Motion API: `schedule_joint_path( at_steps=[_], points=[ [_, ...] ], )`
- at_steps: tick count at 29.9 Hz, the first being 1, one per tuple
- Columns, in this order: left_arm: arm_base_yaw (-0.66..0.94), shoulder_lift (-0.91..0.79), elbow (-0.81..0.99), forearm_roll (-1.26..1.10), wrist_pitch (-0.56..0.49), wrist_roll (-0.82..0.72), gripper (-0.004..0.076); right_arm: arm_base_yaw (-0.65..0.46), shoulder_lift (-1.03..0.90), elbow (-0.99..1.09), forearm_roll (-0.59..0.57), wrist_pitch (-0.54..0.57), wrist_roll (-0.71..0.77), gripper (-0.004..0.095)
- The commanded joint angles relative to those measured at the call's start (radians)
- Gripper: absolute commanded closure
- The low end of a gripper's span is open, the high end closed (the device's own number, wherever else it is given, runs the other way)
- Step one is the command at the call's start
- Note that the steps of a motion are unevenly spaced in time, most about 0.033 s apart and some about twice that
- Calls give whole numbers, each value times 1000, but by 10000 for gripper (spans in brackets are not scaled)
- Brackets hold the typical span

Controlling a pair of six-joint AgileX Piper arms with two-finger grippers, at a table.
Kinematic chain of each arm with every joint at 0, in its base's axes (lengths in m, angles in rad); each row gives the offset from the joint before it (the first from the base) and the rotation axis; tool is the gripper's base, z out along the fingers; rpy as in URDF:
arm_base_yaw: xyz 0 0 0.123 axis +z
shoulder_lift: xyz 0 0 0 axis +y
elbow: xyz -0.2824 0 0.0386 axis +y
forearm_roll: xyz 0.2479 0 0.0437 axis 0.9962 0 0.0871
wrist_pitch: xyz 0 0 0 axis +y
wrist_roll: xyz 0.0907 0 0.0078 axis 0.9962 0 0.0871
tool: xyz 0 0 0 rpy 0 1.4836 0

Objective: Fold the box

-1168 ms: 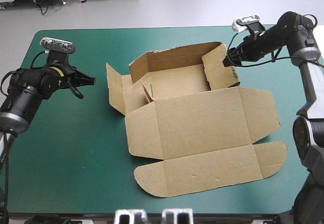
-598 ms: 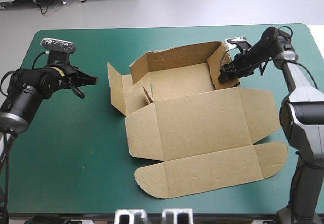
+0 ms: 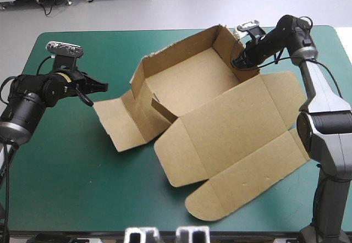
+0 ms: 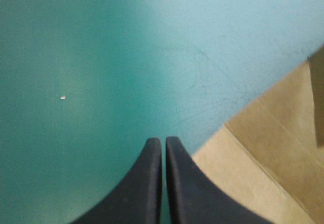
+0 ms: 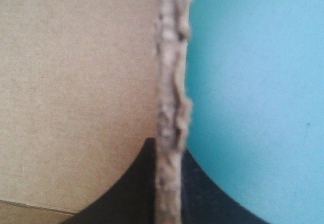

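The brown box (image 3: pixel 220 127) lies skewed across the table, a half-raised tray with its lid panel (image 3: pixel 236 130) and rounded front flap (image 3: pixel 242 185) spread toward the near right. My right gripper (image 3: pixel 237 62) is shut on the tray's far right wall (image 3: pixel 224 44). In the right wrist view the wall's ragged edge (image 5: pixel 171 82) runs between the black fingers (image 5: pixel 142 183) of the right gripper (image 5: pixel 169 145). My left gripper (image 3: pixel 99 85) is shut and holds nothing, just off the flat left flap (image 3: pixel 118 125). The left wrist view shows the left gripper (image 4: pixel 163 140) over the teal-green cover, with that flap (image 4: pixel 263 153) beside it.
Bare teal-green cover (image 3: pixel 66 160) stretches from the left arm to the near left corner. The box's front flap reaches close to the table's near edge. The right arm stretches along the table's right side.
My right gripper has shut on the tray's right wall and drawn it down and back. The whole box has swung round, and its left flap now lies flat beside the left gripper. The left arm stayed still.
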Motion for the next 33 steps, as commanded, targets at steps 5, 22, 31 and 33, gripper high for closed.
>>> schedule_joint_path(
  at_steps=[5,22,31,33],
  points=[
    [2,-29,-27,-1,-135,-1,710,-89,-208,-64,162,24,22,932],
    [275,-1,-27,-547,-160,367,710,-295,-312,-64,420,24,-6,932],
    [312,140,-27,-1367,165,1128,710,-295,-312,-64,540,24,-23,932],
    [312,167,-27,-1513,275,1268,710,-295,-312,-64,565,24,-23,932]
  ],
)
